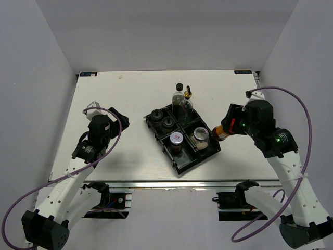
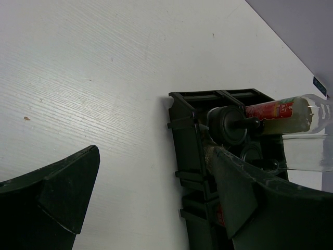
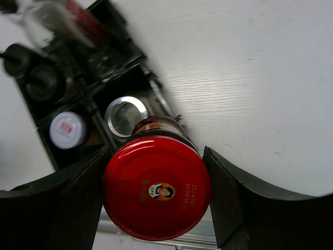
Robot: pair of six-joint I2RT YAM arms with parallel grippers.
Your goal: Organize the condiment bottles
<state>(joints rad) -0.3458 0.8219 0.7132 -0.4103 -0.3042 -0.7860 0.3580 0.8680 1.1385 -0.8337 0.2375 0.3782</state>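
Bright, even overhead light, soft faint shadows on the white table point(image 1: 119, 94), red-lidded jar point(image 3: 156, 192) sharp, black tray point(image 3: 119, 57) behind it blurred

The worktop point(image 1: 119, 94) lies bare left of the tray point(image 1: 179, 167) and along its far edge. The left gripper point(image 1: 118, 119), jaws wide, hangs over that left stretch, apart from the tray. Every tray compartment is occupied. Short jars point(image 1: 176, 138) sit low, while two tall bottles point(image 1: 183, 99) in the far compartment rise above them and bar a low pass there. Just right of the tray, the right gripper point(image 1: 226, 129), closed on a red-lid jar point(image 3: 156, 192), fills the gap.
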